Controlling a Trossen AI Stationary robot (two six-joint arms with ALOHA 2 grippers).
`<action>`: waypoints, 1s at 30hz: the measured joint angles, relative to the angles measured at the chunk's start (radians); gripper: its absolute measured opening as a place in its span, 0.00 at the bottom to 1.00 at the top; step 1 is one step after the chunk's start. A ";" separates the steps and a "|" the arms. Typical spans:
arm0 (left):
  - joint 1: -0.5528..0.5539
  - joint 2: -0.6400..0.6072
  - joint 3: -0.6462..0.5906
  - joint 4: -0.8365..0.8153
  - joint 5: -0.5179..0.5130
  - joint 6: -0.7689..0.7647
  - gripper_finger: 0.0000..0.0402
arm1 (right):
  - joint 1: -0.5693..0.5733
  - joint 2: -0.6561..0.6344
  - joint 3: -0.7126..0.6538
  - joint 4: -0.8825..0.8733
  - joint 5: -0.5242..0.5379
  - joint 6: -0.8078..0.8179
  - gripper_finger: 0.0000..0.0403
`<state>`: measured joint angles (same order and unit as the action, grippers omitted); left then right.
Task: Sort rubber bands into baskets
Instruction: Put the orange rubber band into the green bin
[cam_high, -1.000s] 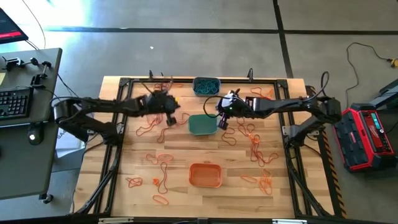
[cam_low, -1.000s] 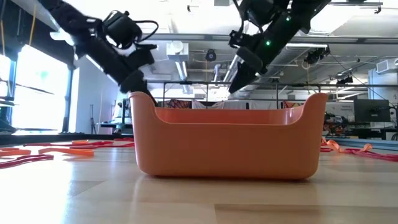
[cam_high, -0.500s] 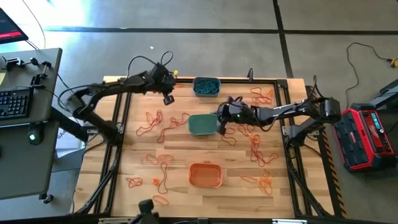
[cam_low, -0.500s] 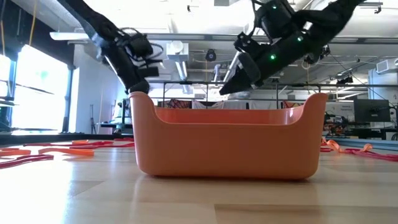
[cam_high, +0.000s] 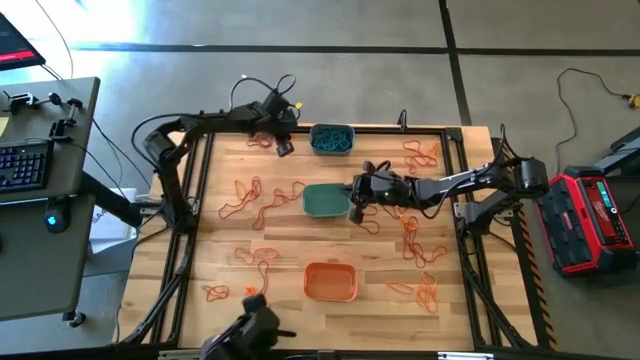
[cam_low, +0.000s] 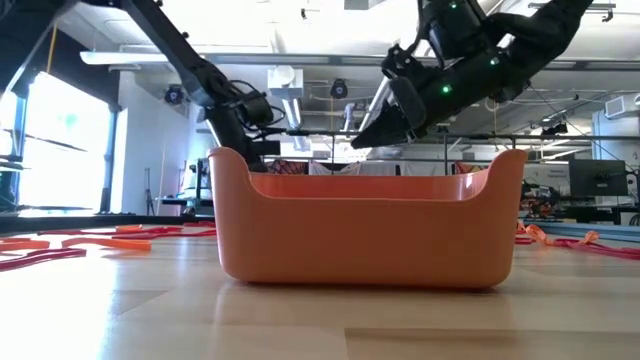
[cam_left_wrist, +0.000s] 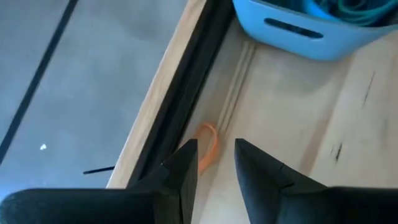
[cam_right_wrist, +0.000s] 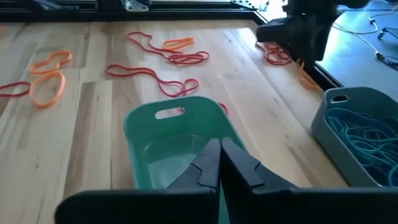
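Note:
Three baskets stand on the wooden table: grey-blue (cam_high: 331, 138) at the far edge with teal rubber bands in it, teal-green (cam_high: 326, 201) in the middle, and orange (cam_high: 330, 281) near the front. Orange and red rubber bands (cam_high: 262, 205) lie scattered around them. My left gripper (cam_left_wrist: 214, 149) is open at the far edge, just left of the grey-blue basket (cam_left_wrist: 311, 31). Its fingers stand either side of an orange rubber band (cam_left_wrist: 208, 142) lying beside the black frame rail. My right gripper (cam_right_wrist: 219, 163) is shut, empty, over the right end of the teal-green basket (cam_right_wrist: 180, 143).
Black frame rails (cam_high: 200, 190) run along the table's sides and far edge. More bands lie at the right (cam_high: 415, 235) and front left (cam_high: 260, 290). A dark device (cam_high: 250, 335) sits at the near edge. The orange basket (cam_low: 365, 225) fills the low view.
My left gripper has swung from the middle left of the table to the far edge, ending beside the grey-blue basket. My right gripper has tipped up closer to level and sunk a little over the teal-green basket. No basket has moved.

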<state>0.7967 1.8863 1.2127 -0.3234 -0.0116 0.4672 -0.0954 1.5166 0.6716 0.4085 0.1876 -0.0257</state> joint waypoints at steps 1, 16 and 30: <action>0.002 0.014 0.016 -0.014 0.000 0.007 0.25 | 0.003 0.000 0.000 0.000 0.000 0.000 0.00; 0.009 0.140 0.086 -0.049 -0.052 0.050 0.25 | 0.013 0.000 0.000 0.000 0.004 0.000 0.00; 0.076 0.150 0.086 -0.046 0.054 0.042 0.03 | 0.013 0.000 0.000 0.004 0.005 0.002 0.00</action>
<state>0.8727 2.0361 1.2987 -0.3697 0.0424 0.5096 -0.0822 1.5169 0.6716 0.4124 0.1925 -0.0235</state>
